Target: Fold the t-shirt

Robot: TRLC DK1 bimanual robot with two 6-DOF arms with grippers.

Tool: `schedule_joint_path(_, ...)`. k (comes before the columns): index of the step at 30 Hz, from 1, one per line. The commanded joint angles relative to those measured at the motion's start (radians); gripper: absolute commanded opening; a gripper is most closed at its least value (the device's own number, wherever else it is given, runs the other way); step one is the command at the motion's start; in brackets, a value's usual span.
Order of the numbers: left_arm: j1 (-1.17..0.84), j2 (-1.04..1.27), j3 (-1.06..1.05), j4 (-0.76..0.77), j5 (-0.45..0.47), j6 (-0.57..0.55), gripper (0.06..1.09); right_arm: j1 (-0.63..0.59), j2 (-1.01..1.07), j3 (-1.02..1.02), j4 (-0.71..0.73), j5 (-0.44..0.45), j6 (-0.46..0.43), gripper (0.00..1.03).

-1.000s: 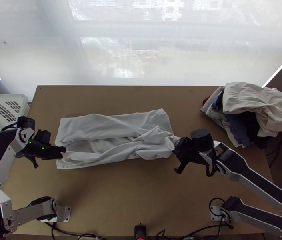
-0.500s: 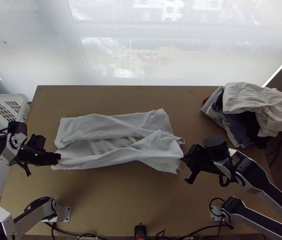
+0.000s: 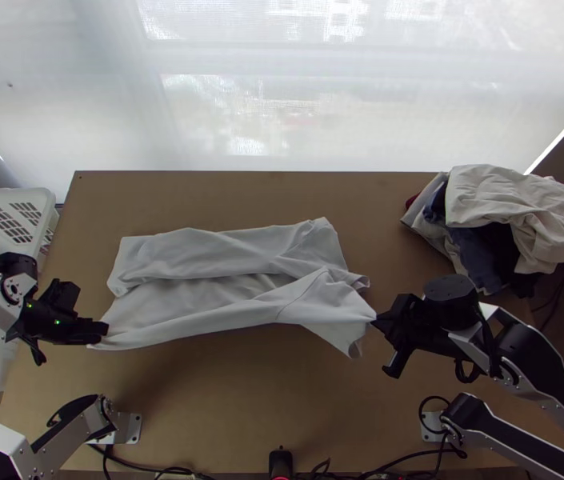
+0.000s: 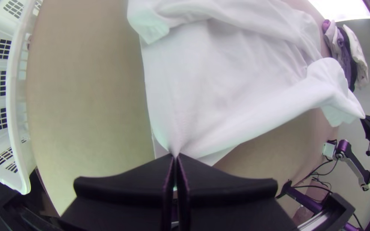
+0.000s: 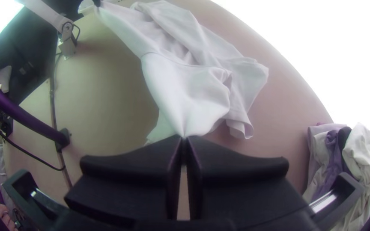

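Top view: white t-shirt lies lengthwise across middle of surface, loosely folded, near edge drawn between both arms. Left end effector at shirt's 8 o'clock, right end effector toward 4 o'clock. Laundry basket between 9 and 10 o'clock; clothes pile between 2 and 3.

Left wrist view: left end effector pinched shut on shirt's corner, creases fanning out.

Right wrist view: right end effector clamped on fabric point beyond curved seam.
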Motion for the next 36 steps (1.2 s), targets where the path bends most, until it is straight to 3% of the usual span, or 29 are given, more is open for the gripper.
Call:
schedule_joint_path(1,0.058,0.018,0.021,0.084,-0.018,0.019,0.09,-0.013,-0.01,0.027,-0.002,0.003,0.0,0.03)
schedule_joint_path(11,0.038,0.105,0.066,0.235,-0.024,-0.049,0.09,-0.062,0.076,0.061,0.1,0.006,-0.029,0.03)
schedule_joint_path(28,-0.148,0.391,0.324,0.334,-0.03,-0.189,0.09,-0.2,0.377,0.185,0.322,0.004,-0.098,0.03)
schedule_joint_path(36,-0.166,0.552,0.463,0.35,-0.057,-0.199,0.09,-0.281,0.536,0.279,0.382,-0.008,-0.133,0.03)
